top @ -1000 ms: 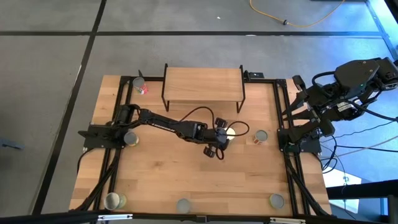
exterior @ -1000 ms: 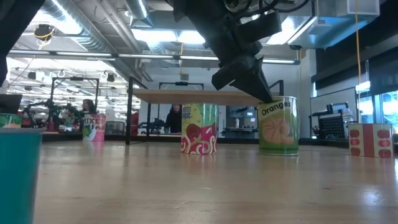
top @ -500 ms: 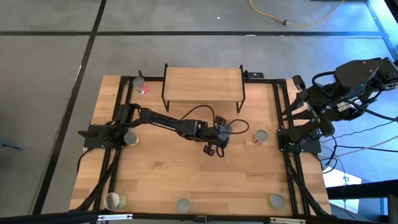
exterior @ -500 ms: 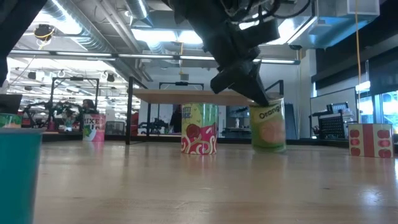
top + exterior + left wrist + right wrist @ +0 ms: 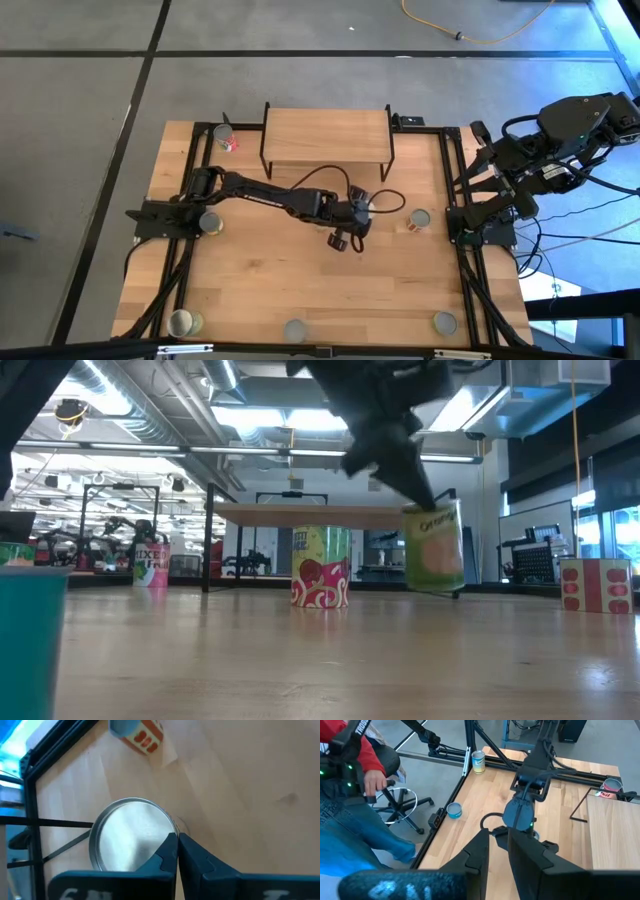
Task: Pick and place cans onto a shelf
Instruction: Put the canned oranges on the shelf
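Looking down, the left tool [image 5: 352, 215] sits mid-desk [image 5: 250, 300] before the shelf [image 5: 325, 134], closed around the orange can [image 5: 366, 208]; seven more cans dot the desk, none shelved. At desk height, that can [image 5: 434, 549] hangs tilted, apparently just lifted; next comes raising it above the board. The right tool [image 5: 495, 851] waits aside, nearly closed, empty.

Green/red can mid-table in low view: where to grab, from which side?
Take the green and red can across its round side wall near mid-height, coming down from above: it stands upright with both flanks bare. The left gripper is shut on the tilted Orange can.
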Available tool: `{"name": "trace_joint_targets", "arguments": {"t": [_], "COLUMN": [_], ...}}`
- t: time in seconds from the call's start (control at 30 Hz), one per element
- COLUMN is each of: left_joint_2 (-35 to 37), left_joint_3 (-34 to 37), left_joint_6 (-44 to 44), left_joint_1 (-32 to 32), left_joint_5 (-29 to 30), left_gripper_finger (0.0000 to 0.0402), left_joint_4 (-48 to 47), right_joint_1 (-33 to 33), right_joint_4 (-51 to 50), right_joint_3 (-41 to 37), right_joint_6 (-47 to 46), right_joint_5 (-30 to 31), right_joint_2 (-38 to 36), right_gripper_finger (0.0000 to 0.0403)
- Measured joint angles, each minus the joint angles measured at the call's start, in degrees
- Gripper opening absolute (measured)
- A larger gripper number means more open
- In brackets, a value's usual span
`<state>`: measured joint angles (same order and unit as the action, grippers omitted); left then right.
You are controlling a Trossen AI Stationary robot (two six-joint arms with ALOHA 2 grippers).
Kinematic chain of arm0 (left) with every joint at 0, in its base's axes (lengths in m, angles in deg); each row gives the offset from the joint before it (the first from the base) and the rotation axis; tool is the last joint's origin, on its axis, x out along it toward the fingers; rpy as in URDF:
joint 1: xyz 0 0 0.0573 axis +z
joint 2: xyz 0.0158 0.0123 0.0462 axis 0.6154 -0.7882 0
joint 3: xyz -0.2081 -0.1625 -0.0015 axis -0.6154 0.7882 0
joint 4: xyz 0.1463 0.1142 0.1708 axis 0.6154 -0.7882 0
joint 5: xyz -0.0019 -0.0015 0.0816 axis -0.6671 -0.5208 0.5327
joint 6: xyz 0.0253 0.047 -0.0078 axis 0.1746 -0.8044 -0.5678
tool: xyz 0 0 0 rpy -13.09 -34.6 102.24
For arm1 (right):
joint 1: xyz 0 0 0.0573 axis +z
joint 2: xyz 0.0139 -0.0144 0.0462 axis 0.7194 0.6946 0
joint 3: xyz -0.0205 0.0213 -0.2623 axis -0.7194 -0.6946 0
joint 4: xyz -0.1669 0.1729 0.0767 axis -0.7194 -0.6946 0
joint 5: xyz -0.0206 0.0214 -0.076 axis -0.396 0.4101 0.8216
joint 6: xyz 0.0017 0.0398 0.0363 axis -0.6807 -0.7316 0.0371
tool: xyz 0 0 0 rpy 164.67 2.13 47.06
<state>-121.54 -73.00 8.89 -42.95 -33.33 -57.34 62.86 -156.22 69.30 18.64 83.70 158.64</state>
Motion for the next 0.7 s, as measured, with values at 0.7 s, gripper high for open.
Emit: {"name": "trace_joint_targets", "arguments": {"t": [0.7], "left_joint_2": [0.13], "left_joint_3": [-26.69], "left_joint_6": [16.42], "left_joint_1": [-2.49], "left_joint_5": [6.39], "left_gripper_finger": [0.0], "left_joint_4": [-26.51], "right_joint_1": [0.0], "right_joint_4": [0.0], "right_joint_3": [0.0], "right_joint_6": [1.42], "right_joint_5": [0.0], "right_joint_2": [0.0], "right_gripper_finger": [0.0074]}}
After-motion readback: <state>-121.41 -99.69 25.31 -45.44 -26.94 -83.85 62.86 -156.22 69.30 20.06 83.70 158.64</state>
